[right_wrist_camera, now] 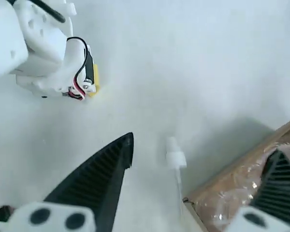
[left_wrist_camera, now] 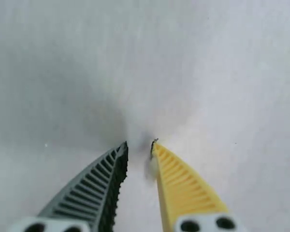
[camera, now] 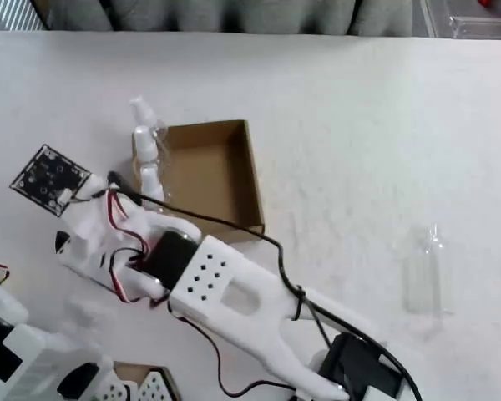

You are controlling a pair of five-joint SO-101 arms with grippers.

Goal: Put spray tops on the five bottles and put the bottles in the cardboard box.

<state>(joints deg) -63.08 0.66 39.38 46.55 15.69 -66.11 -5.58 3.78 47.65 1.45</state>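
A loose white spray top (right_wrist_camera: 175,157) lies on the table just outside the cardboard box (right_wrist_camera: 232,188). My right gripper (right_wrist_camera: 205,145) is open wide above it, one black finger (right_wrist_camera: 99,181) over the table and the other (right_wrist_camera: 280,176) over clear plastic in the box. In the high view the cardboard box (camera: 250,180) has bottles with spray tops (camera: 146,134) along its left wall. One clear bottle without a top (camera: 423,269) lies on the table far to the right. My left gripper (left_wrist_camera: 139,144) hangs just above bare table, slightly open with nothing between its fingers.
The right arm (camera: 234,288) stretches from the bottom right across to the box's left side. The left arm (camera: 33,351) sits at the bottom left corner, also seen as the white arm (right_wrist_camera: 43,43) beyond the spray top. A table edge runs along the top.
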